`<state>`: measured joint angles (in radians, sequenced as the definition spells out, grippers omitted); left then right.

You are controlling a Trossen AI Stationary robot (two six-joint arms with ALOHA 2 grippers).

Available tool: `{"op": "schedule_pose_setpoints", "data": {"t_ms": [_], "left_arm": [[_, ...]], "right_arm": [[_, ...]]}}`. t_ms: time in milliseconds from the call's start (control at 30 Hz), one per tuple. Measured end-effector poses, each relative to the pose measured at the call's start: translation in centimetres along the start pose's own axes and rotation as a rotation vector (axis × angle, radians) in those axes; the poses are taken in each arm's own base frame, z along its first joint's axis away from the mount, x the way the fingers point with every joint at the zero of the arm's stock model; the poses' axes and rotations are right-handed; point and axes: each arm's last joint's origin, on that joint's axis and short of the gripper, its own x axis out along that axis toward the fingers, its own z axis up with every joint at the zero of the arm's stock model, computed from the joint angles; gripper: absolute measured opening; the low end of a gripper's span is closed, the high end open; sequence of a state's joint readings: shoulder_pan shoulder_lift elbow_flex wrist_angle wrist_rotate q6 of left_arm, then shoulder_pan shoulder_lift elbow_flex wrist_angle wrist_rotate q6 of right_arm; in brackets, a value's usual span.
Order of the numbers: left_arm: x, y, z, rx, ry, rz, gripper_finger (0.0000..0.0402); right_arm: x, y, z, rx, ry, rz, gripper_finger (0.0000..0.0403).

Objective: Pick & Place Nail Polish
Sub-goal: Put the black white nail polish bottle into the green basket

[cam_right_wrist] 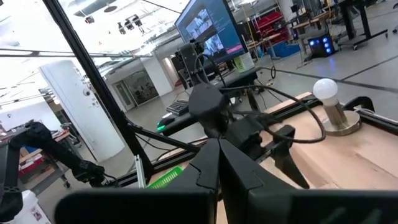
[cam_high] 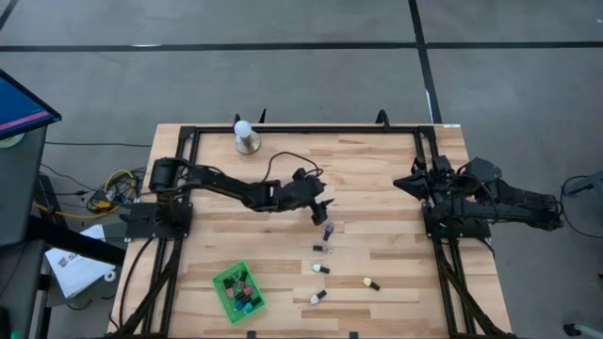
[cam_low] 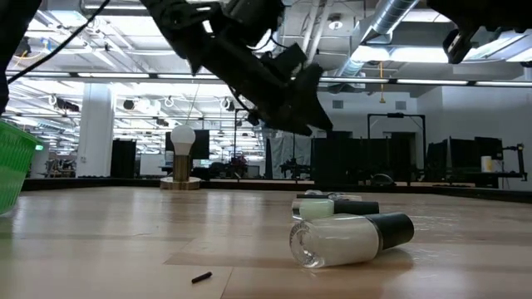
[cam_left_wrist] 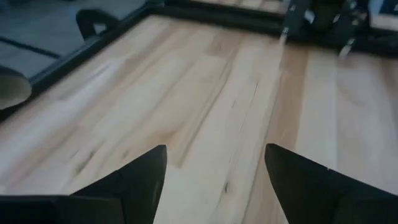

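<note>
Your left gripper is hanging over the middle of the pale wooden table with its two dark fingers spread wide and nothing between them; the left wrist view shows only bare planks in the gap. It sits just above the nearest stray bottle, a small dark-capped one right below the fingertips in the high view.

Progress-wise, I'd say you're partway. The green plastic basket near the front left corner already has several little nail polish bottles in it. Still loose on the table: the dark-capped one, another small one under it, a pale one, a cream one and a whitish one. So at least five left to move, as far as I can count.

Your right gripper is parked over by the right frame, fingers pressed together, holding nothing.

Hard to make out: the colours of the bottles in the basket, and how many there are. The low view shows just the edge of the basket, and a clear-white bottle lying on its side with others behind it.
</note>
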<state>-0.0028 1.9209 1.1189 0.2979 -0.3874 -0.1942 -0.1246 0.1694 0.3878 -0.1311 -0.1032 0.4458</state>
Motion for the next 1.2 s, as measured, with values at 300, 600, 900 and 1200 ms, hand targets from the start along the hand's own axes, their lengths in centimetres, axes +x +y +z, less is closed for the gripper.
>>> {"op": "schedule_pose_setpoints", "data": {"t_ms": [300, 600, 900, 1200], "left_arm": [[1.1, -2.3, -3.5, -0.051, 0.099, 0.016, 0.0250], [1.8, -2.9, -5.6, -0.046, 0.147, 0.049, 0.0242], [1.9, -2.6, -6.7, -0.071, 0.234, 0.092, 0.0241], [0.0, -2.3, -6.1, -0.009, 0.326, 0.115, 0.0241]], "right_arm": [[0.0, 0.0, -0.1, 0.000, 0.006, -0.003, 0.0000], [0.0, 0.0, -0.1, -0.002, 0.006, -0.003, 0.0000], [0.0, -0.1, -0.2, 0.000, 0.020, -0.010, 0.0000], [0.0, -0.1, -0.2, -0.005, 0.023, -0.011, 0.0000]]}}
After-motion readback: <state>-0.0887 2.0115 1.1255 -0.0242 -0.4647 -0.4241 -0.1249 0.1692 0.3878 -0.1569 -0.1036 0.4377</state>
